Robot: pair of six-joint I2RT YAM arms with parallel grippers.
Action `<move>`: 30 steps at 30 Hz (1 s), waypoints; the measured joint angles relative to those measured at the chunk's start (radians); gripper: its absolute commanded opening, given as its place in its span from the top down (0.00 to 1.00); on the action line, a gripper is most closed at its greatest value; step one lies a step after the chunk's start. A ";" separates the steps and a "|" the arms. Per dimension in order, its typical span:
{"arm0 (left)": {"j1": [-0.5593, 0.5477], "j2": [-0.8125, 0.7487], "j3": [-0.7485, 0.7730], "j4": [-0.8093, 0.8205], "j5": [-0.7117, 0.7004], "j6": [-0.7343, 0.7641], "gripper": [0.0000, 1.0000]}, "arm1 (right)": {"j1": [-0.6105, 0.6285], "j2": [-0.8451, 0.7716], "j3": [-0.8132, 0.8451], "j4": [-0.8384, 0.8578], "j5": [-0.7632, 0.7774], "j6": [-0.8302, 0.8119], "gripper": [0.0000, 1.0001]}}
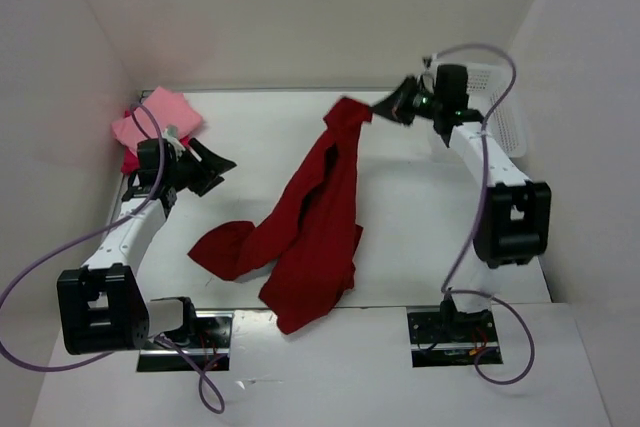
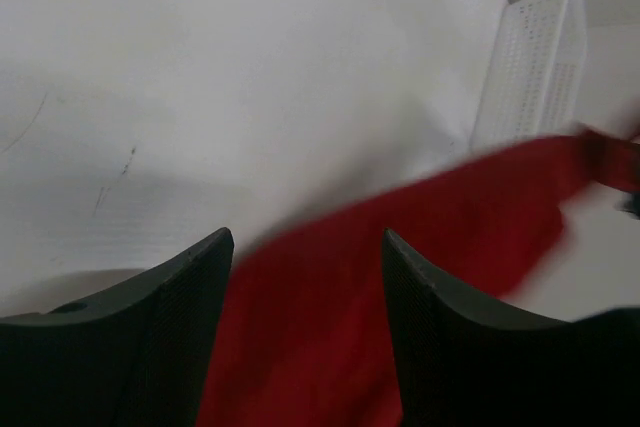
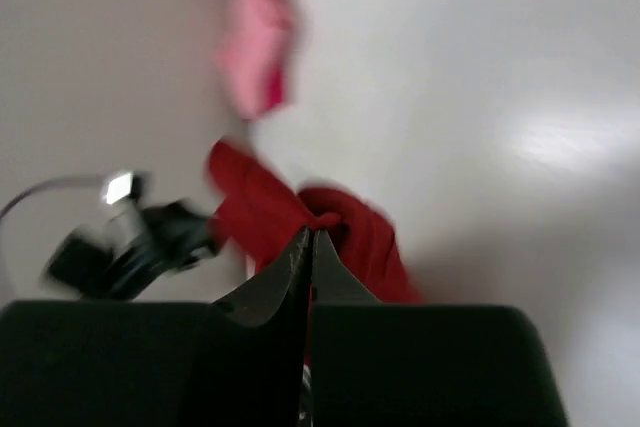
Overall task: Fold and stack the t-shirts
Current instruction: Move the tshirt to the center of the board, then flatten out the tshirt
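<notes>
Overhead: the right gripper is clamped on one end of the dark crimson shirt, which trails bunched across mid-table. Step judged: spreading it for folding.

Left wrist: the left gripper stands parted and empty, facing the shirt. It next needs a second corner. The white basket sits beyond.

Right wrist: the pink shirts lie in the far corner. Nothing obstructs.

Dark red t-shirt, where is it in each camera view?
Top external: dark red t-shirt mid-table, trailing from the right gripper toward the near edge.
Left wrist: lower centre to right, beyond the fingers.
Right wrist: centre, bunched at the shut fingertips.
Shared landmark: the white table.
</notes>
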 measured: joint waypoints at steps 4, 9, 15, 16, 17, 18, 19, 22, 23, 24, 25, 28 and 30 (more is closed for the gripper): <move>-0.019 -0.032 -0.027 -0.072 -0.020 0.097 0.32 | -0.092 0.156 -0.267 -0.126 0.138 -0.013 1.00; -0.092 -0.084 -0.027 -0.208 -0.086 0.211 0.25 | -0.190 0.089 -0.335 -0.268 0.310 -0.070 0.61; -0.143 -0.156 -0.049 -0.254 -0.131 0.202 0.23 | -0.080 -0.106 -0.270 -0.330 0.447 -0.194 0.55; -0.143 -0.153 -0.051 -0.249 -0.129 0.187 0.23 | -0.036 -0.124 -0.259 -0.337 0.459 -0.213 0.65; -0.143 -0.143 -0.053 -0.240 -0.124 0.174 0.23 | 0.011 -0.131 -0.247 -0.345 0.466 -0.235 0.85; -0.143 -0.128 -0.053 -0.225 -0.117 0.158 0.23 | 0.074 -0.133 -0.232 -0.351 0.472 -0.260 0.93; -0.143 -0.109 -0.052 -0.211 -0.111 0.148 0.23 | 0.138 -0.124 -0.219 -0.354 0.472 -0.280 0.97; -0.142 -0.027 -0.034 -0.174 -0.084 0.117 0.23 | 0.325 -0.055 -0.173 -0.364 0.448 -0.335 0.86; -0.139 -0.009 -0.032 -0.164 -0.075 0.105 0.23 | 0.374 -0.021 -0.159 -0.366 0.438 -0.352 0.75; -0.135 0.003 -0.032 -0.157 -0.063 0.095 0.23 | 0.425 0.014 -0.146 -0.370 0.429 -0.372 0.53; -0.127 0.007 -0.032 -0.156 -0.052 0.087 0.23 | 0.477 0.050 -0.134 -0.376 0.426 -0.394 0.44; -0.094 -0.024 -0.048 -0.146 -0.045 0.064 0.22 | 0.592 0.129 -0.113 -0.402 0.432 -0.455 0.28; -0.059 -0.080 -0.077 -0.155 -0.045 0.050 0.20 | 0.661 0.161 -0.096 -0.426 0.449 -0.494 0.22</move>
